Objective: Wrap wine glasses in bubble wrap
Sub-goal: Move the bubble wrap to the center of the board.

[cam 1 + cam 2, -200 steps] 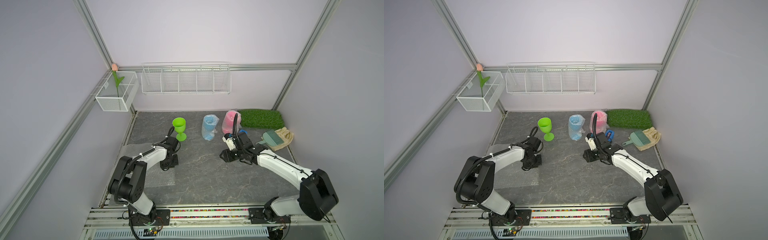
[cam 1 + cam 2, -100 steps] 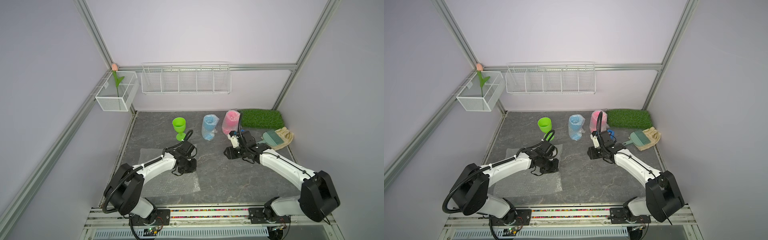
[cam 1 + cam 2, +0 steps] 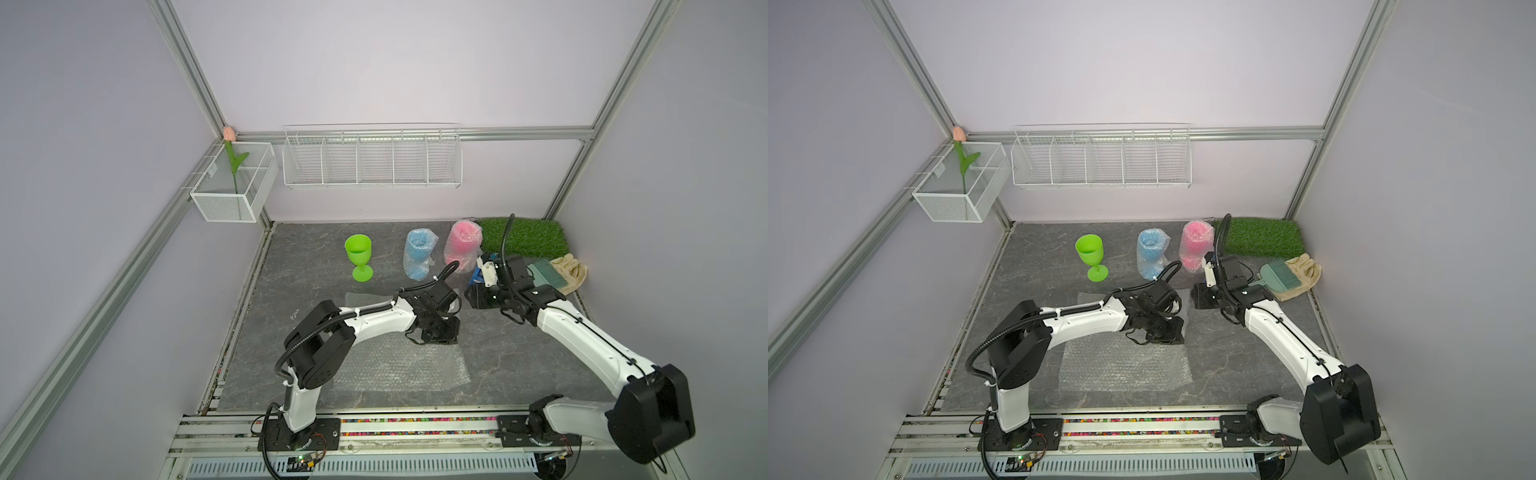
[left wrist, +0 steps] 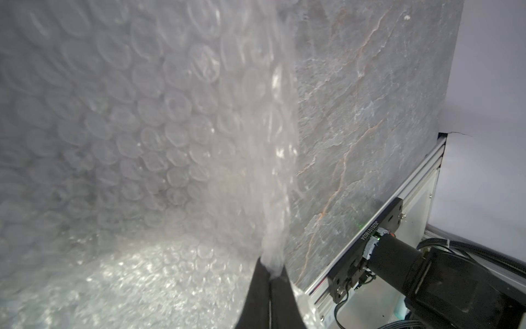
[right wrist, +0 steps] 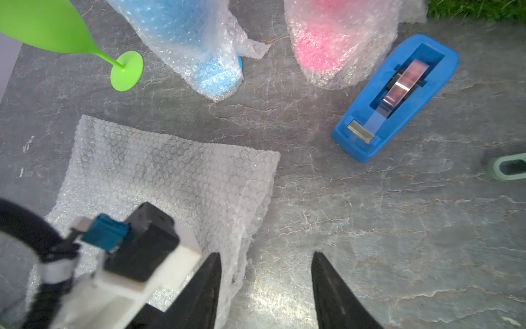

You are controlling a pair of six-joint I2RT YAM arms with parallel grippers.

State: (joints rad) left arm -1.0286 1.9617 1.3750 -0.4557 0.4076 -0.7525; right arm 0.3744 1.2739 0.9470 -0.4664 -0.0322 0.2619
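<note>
Though small, white code (image 4: pixel 369 230) on bracket (image 4: pixel 394 209)

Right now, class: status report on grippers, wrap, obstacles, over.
Left gripper shut on bubble wrap. Right gripper open, empty. Green goblet bare, upright. Tape dispenser nearby.

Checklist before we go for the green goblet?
1. Grip: left gripper shut on the bubble wrap sheet edge: ok.
2. Free arm: right gripper open, empty: ok.
3. Sheet flat: not ok, pinched edge lifted.
4. Target: green goblet upright, off the sheet: ok.
5. Done so far: blue goblet and pink goblet wrapped: ok.
6. Clutter: tape dispenser clear of the sheet: ok.
</note>
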